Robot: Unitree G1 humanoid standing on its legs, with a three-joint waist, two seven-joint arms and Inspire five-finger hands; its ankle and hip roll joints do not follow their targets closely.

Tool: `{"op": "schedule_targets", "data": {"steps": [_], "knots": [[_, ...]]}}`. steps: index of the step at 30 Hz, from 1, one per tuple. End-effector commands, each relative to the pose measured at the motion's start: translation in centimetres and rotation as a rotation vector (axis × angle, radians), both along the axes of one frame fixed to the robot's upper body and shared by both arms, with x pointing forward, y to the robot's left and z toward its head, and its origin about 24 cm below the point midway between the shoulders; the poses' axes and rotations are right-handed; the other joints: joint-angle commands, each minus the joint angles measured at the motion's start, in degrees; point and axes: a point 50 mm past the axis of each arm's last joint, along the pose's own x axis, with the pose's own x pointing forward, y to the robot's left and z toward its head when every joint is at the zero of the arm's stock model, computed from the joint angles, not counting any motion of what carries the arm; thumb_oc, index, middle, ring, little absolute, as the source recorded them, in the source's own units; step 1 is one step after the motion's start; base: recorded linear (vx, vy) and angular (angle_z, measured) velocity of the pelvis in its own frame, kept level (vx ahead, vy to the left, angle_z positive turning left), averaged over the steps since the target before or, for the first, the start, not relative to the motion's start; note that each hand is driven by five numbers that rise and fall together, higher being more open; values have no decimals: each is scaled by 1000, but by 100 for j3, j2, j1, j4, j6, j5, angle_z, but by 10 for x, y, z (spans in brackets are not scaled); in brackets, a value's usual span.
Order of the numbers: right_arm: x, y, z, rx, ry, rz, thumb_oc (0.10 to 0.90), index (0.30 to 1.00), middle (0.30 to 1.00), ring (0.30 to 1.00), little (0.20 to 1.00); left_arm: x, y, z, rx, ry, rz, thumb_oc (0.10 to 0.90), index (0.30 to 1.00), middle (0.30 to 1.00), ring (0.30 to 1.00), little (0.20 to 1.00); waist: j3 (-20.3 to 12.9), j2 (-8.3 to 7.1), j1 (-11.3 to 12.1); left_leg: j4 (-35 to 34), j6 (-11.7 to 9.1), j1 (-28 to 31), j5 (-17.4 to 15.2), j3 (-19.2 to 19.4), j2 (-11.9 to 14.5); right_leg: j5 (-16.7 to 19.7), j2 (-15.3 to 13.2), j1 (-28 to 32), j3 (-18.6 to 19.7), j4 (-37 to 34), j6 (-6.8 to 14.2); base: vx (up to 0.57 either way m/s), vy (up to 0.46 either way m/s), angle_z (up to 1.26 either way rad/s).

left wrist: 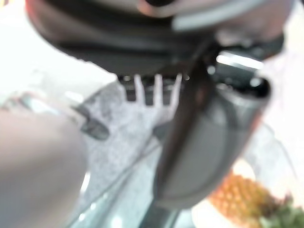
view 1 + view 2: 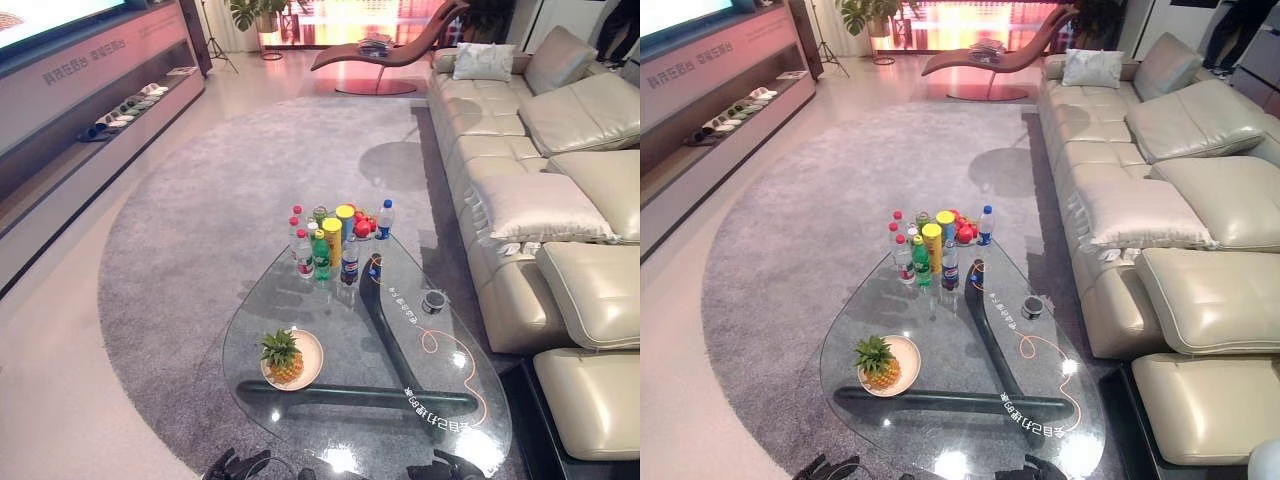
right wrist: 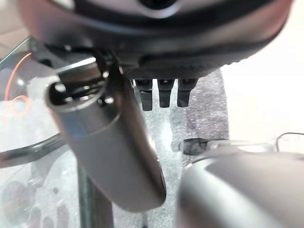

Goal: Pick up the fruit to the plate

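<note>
Glass makes up the worktop (image 2: 400,400), and both hands wait at its near edge. The left hand (image 2: 235,466) is low on the left and the right hand (image 2: 455,468) is low on the right. In each wrist view the fingers hang straight and loose, and they hold nothing.

A little farther in, on the left side, sits the plate (image 2: 309,358). A pineapple (image 2: 282,358) already stands on it, with its leafy top up. It is much nearer to the left hand than to the right.

Far back on the worktop stand the bottles (image 2: 322,253). Behind them are some red fruits (image 2: 364,226). I think those need a long reach straight ahead, past the plate, for either hand.
</note>
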Motion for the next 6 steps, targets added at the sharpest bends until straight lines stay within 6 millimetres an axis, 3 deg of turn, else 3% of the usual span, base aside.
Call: {"op": "schedule_targets", "data": {"steps": [1, 6], "knots": [[15, 1, 3, -40, -32, -20, 800, 900, 900, 900, 900, 15, 2, 2, -17, -17, -75, 800, 900, 900, 900, 900, -84, -187, 7, 90, 56, 48, -304, 344, -145, 231, -369, -119, 70, 21, 406, 0, 0, 0], [-2, -3, -2, -54, 68, -74, 800, 900, 900, 900, 900, 12, -4, 0, -66, -3, -114, 800, 900, 900, 900, 900, -118, -147, 21, 61, 64, 96, -320, 332, -138, 231, -383, -88, 56, 6, 412, 0, 0, 0]]}}
